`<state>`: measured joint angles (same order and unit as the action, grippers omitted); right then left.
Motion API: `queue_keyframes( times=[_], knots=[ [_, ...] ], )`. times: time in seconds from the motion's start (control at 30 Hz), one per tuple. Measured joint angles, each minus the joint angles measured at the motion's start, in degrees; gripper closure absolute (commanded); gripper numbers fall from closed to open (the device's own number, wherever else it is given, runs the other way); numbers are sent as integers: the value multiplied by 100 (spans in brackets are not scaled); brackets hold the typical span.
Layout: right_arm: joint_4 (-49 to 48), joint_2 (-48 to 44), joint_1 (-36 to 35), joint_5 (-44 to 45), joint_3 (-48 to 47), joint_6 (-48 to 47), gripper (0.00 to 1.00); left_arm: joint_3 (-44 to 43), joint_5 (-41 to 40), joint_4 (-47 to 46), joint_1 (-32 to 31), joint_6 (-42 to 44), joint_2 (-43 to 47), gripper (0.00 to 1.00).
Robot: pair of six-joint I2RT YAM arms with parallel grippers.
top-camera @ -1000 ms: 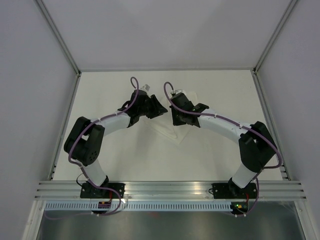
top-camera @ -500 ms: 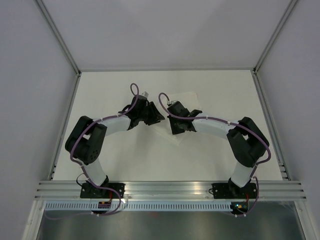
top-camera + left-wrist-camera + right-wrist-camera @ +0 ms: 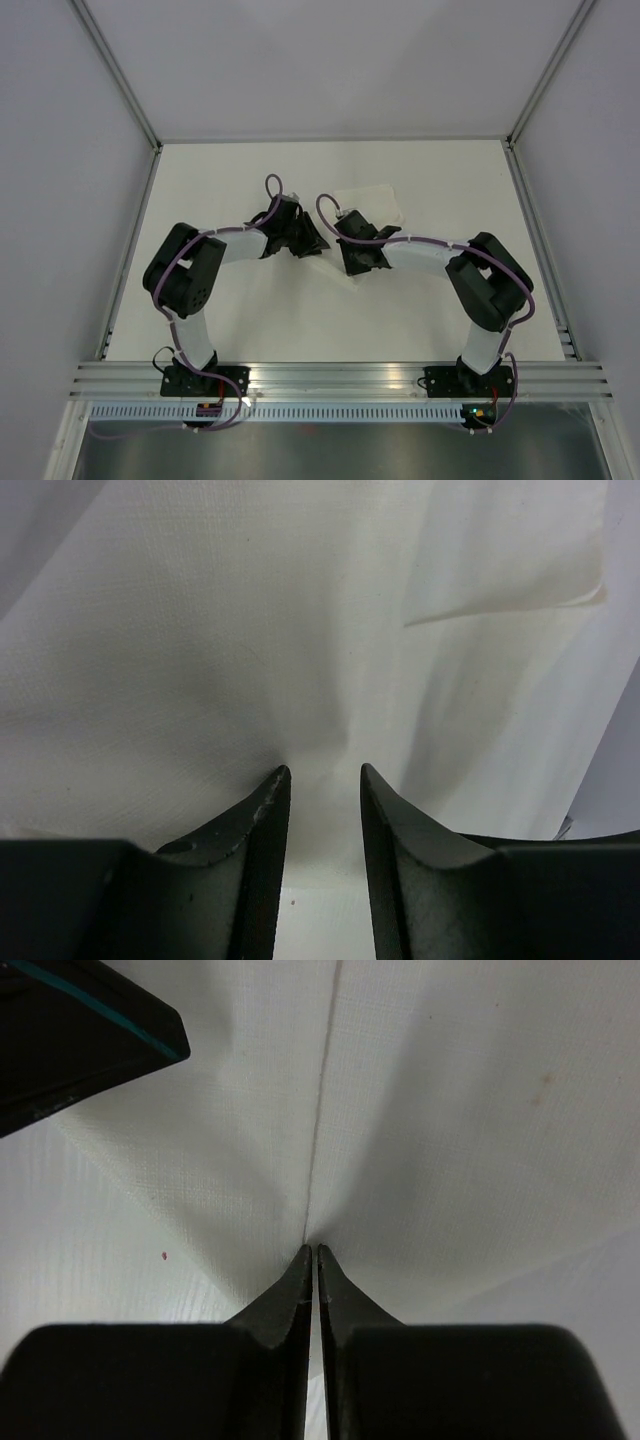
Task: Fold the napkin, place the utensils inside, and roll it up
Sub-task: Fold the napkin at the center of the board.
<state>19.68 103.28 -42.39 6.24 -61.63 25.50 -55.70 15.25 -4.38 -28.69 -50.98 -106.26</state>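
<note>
Progress check: napkin [image 3: 368, 202] lies far-middle on the counter [image 3: 250, 320]. The right pincer [image 3: 312, 1250] is pinched tight on a crease, I'd guess to drag the fold over; the left pincer [image 3: 323, 772] has its 2 fingers apart, cloth at their tips.

One napkin [image 3: 368, 200], one table [image 3: 420, 320], two arms [image 3: 185, 280].
From where I stand: a left gripper [image 3: 310, 243] and a right gripper [image 3: 350, 262], so two, with two black fingers [image 3: 255, 850] apiece, and two purple cables [image 3: 420, 239], one per arm.
</note>
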Motion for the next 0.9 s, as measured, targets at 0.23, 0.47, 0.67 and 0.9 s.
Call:
queue_keyframes(
  times=[0.23,0.47,0.67,0.9],
  knots=[
    [-59,125,-299,79,-127,48,91,-28,-9,254,177,-46,4,61],
    [-131,280,-721,103,-299,175,91,4,-35,494,313,-46,125,62],
    [-184,306,-905,160,-313,275,91,81,-59,619,372,-39,229,61],
    [90,310,-927,435,-424,323,85,-232,57,743,433,68,229,53]
  ],
)
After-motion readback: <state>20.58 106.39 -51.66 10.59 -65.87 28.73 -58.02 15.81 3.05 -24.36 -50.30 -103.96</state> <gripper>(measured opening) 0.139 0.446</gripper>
